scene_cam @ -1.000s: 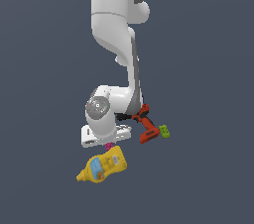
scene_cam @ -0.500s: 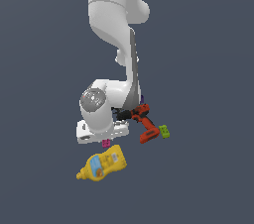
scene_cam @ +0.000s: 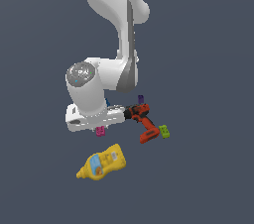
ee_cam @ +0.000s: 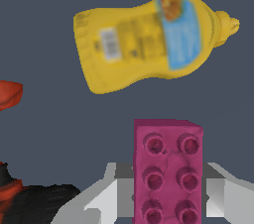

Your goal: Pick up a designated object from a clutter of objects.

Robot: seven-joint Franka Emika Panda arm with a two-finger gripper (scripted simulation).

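Magenta brick: small studded brick (ee_cam: 167,168) sits between the two pale fingers (ee_cam: 106,196) of the end effector (scene_cam: 100,130), directly under the wrist.
End effector: fingers stand on either side of the brick and appear to pinch it; contact is not clearly visible.
Arm: white Panda arm (scene_cam: 111,29) bends down over the clutter.
Mustard bottle: yellow bottle (scene_cam: 101,162) lies on its side near the brick, apart from it.
Drill: red-and-black power drill (scene_cam: 143,121) lies just beside the end effector.
Green brick: small (scene_cam: 164,131), beside the drill.
Table: plain dark grey surface (scene_cam: 208,168); no edges visible.
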